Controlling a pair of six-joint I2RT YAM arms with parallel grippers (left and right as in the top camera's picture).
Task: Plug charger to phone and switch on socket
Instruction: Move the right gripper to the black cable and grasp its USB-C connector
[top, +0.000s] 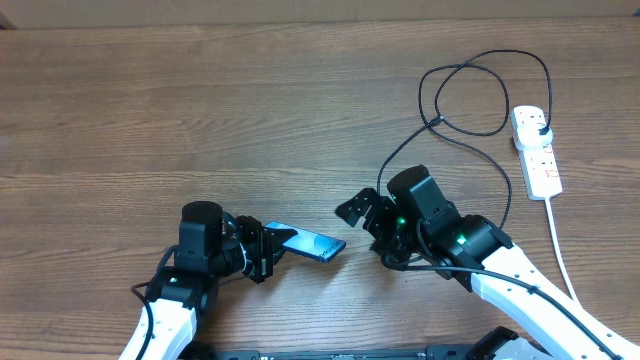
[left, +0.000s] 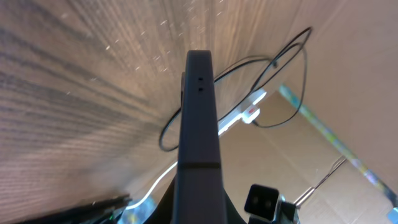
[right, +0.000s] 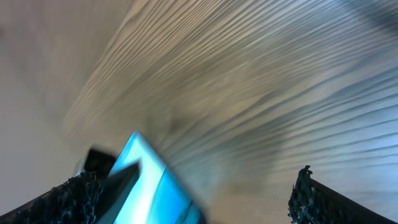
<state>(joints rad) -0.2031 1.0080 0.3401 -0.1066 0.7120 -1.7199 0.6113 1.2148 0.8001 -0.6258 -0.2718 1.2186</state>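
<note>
Caught partway into the plugging step. Grips the phone (top: 315, 245) by one end in the left gripper (top: 266, 250), closed tight on it, and holds it raised and tilted off the table (top: 200, 100) near 6 o'clock in the overhead view, free end aimed toward 3 o'clock. Shows it edge-on from the left wrist, a dark slim bar; no telling from here which end carries the port. Sets the right gripper (top: 362, 222) just beside that free end at 3 o'clock, apart from it, spread wide and, as far as visible, holding nothing. Traces the charger (top: 420, 97) in loose loops from its white plug (top: 541, 127), seated in the socket (top: 537, 150) out at 2 o'clock, down toward the right arm (top: 500, 270); no sighting of the connector tip in any view.

Likely next, then: find the tip and pinch the cable just behind it, short enough to stop it flopping. Keep the phone steady, port squared to 3 o'clock. Line tip and port up before pushing; press straight in, never at a slant; ease off on any binding rather than forcing. Leave slack in the loops to avoid tugging the plug from its outlet. Save switching on for last.
</note>
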